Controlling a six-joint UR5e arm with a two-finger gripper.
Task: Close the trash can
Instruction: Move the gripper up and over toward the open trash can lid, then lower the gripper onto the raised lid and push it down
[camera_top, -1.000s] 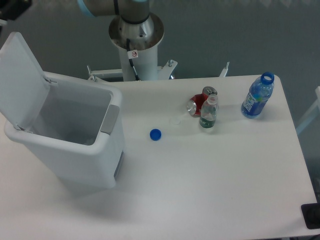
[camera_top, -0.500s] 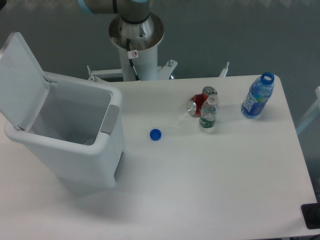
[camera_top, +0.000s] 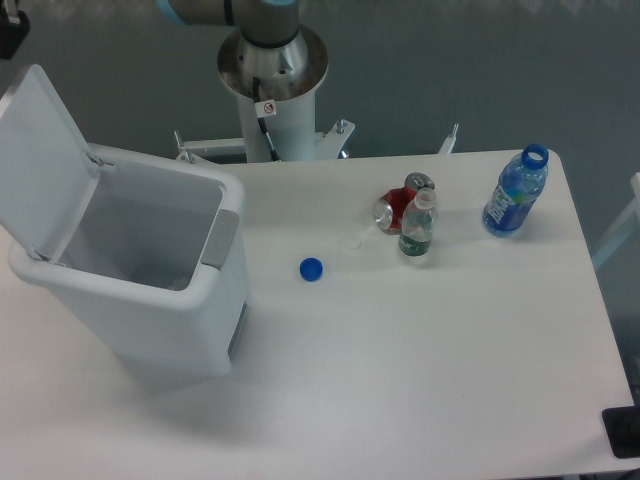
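The trash can (camera_top: 150, 310) is the big white bin on the table's left side, with a grey latch tab (camera_top: 222, 238) on its front rim. Its flat white lid (camera_top: 40, 160) stands raised at the left, leaving the bin open. I cannot make out anything inside the bin. Only a small dark piece of my gripper (camera_top: 9, 24) shows at the top left corner, just above the lid's upper edge. Its fingers are cut off by the frame.
A blue cap (camera_top: 311, 268) and a small clear cap (camera_top: 349, 241) lie mid-table. A red can (camera_top: 395, 210) lies on its side, and a small clear bottle (camera_top: 416, 226) and an uncapped blue bottle (camera_top: 516, 192) stand at the right. The arm's base (camera_top: 272, 70) rises behind the table.
The dark gripper part at the top left has shifted leftward and now shows less. The lid and the items on the table have not visibly moved.
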